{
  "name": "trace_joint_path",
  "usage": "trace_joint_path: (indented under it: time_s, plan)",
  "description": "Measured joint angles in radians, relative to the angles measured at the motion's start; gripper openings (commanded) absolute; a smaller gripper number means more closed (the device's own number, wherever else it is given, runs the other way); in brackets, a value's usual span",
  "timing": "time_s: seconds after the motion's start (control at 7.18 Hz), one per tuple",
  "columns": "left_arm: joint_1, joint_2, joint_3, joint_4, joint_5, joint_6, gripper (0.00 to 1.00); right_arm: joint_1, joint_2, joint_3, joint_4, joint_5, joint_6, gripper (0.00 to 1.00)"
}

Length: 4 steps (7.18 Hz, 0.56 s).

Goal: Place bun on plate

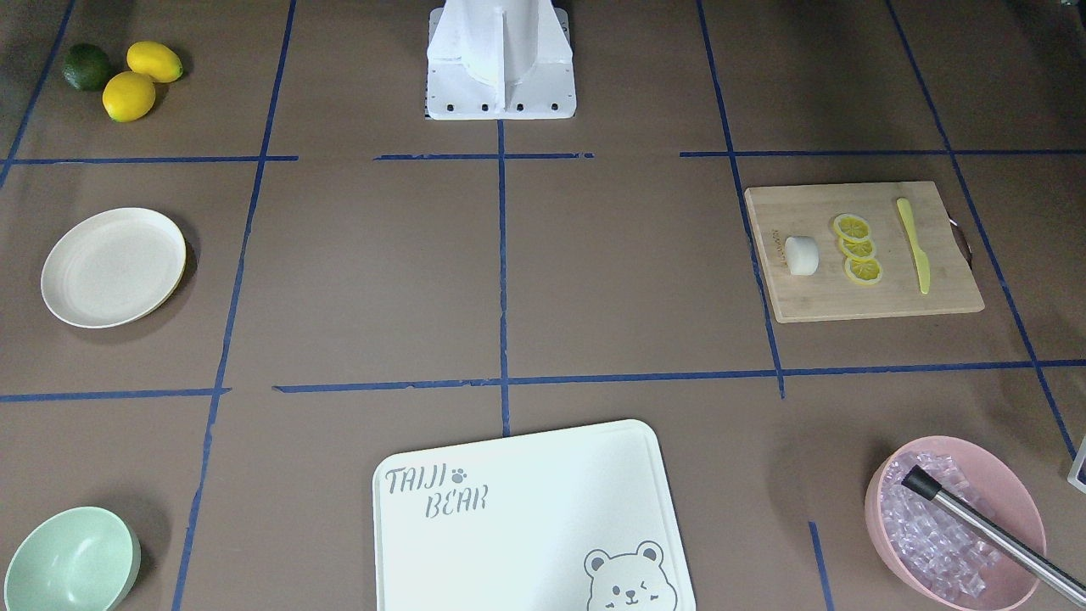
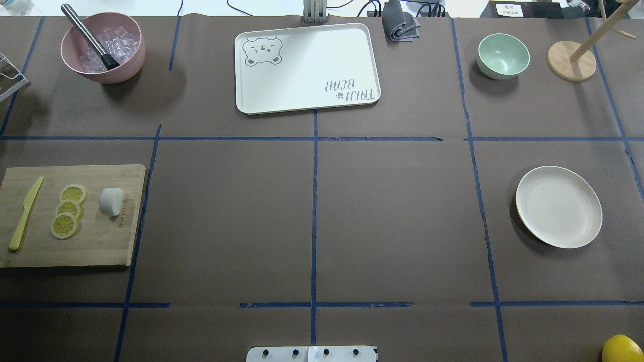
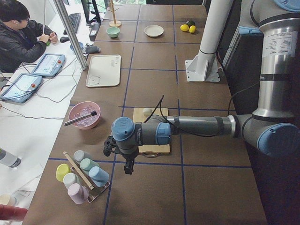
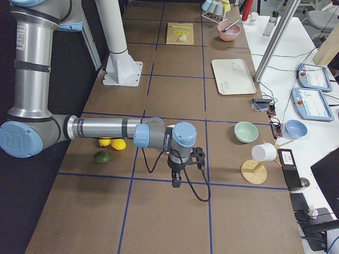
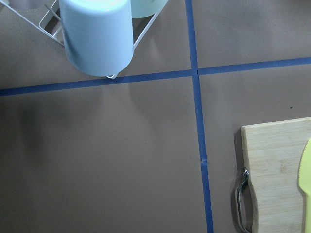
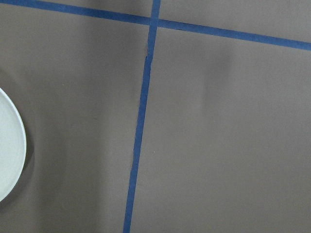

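Nothing of the job is done yet: the bun (image 2: 111, 201) lies on its side on the wooden cutting board (image 2: 100, 241) at the table's 9 o'clock in the overhead view. It sits just at 3 o'clock of three lemon slices (image 2: 70, 210), and a yellow knife (image 2: 25, 213) lies beyond them. The plate (image 2: 558, 206) sits bare at the table's 3 o'clock, well apart from the bun.

The left hand (image 3: 127, 168) hangs above the table off the board's handle end and holds nothing that can be seen. The right hand (image 4: 175, 181) hangs near the plate, whose rim shows at 9 o'clock in its wrist camera. Both hands are wide open. The pickup, the carry across the table and the set-down all remain.
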Motion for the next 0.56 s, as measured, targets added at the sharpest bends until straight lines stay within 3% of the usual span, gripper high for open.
trace_joint_path:
  time_s: [0.56]
  plan:
    - [0.0, 0.006, -0.024, 0.006, 0.001, -0.001, 1.0, -0.011, 0.002, 0.0, 0.017, 0.074, 0.046, 1.0]
